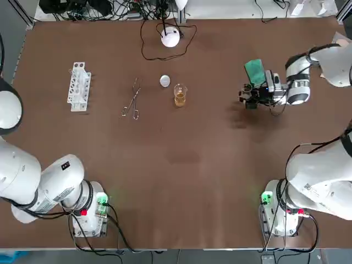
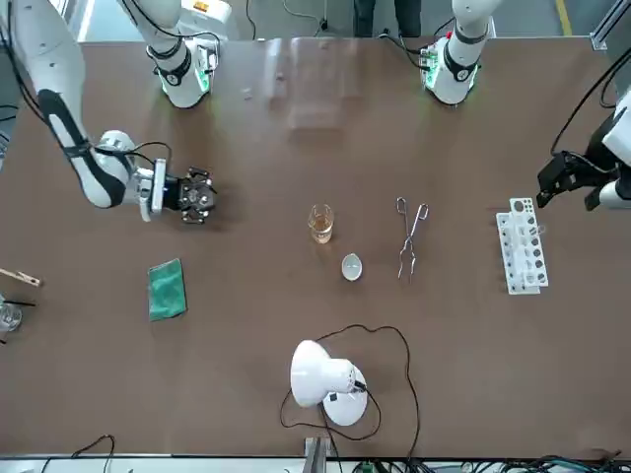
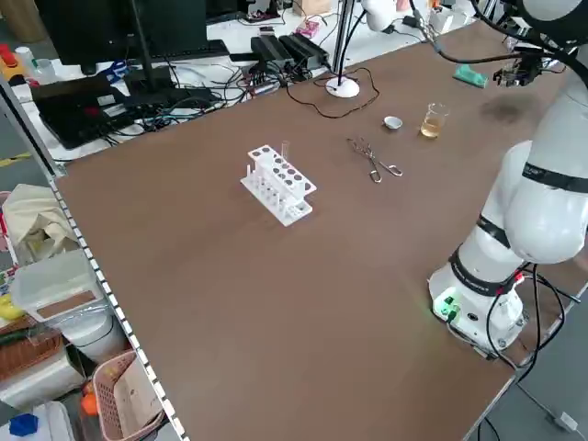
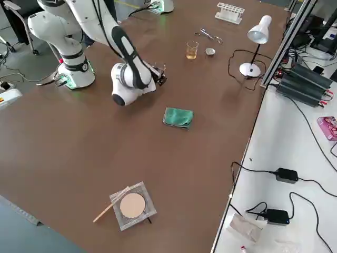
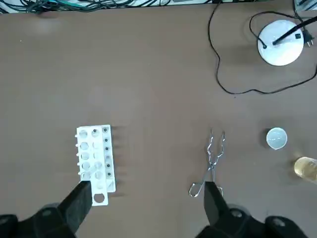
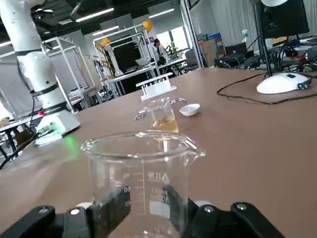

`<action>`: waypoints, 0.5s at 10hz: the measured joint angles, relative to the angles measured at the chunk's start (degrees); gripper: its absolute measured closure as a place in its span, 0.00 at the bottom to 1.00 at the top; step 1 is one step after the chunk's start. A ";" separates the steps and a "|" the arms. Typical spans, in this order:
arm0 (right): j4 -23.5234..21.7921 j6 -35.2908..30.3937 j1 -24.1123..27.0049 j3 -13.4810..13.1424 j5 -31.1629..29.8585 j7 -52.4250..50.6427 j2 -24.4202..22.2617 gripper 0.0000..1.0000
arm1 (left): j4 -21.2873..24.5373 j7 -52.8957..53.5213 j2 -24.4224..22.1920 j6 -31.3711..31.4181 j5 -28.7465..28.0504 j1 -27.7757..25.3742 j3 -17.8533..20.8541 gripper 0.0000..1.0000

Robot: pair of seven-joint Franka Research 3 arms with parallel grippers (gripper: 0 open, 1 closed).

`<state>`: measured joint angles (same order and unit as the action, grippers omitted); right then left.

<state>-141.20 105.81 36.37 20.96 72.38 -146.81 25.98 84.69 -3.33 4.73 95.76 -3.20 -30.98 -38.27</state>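
My right gripper hovers low over the right side of the table, shut on an empty clear glass beaker that fills the right wrist view. A folded green cloth lies just beyond it. Farther toward the middle stands a small beaker of amber liquid beside a white dish and metal tongs. My left gripper hangs open high above the table's left side, over a white test tube rack and the tongs.
A white desk lamp with a looping black cable stands at the far edge. A wire mesh with a round pad and a wooden stick lie near the right end. Both arm bases sit at the near edge.
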 joint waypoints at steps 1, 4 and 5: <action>0.55 -1.42 5.26 -0.08 -5.30 -0.79 1.59 0.60 | -0.02 -0.02 0.00 -0.01 0.00 3.98 3.91 0.00; 6.64 -7.08 12.76 -2.05 -17.30 -1.12 7.56 0.60 | -0.05 -0.02 0.02 -0.01 0.01 15.79 16.01 0.00; 8.93 -8.15 12.75 -2.85 -19.07 -1.23 9.44 0.60 | -0.06 -0.02 0.02 -0.01 0.01 19.64 19.88 0.00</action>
<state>-132.26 97.66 49.12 18.11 53.31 -148.04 35.43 84.62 -3.35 4.75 95.75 -3.18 -11.34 -18.38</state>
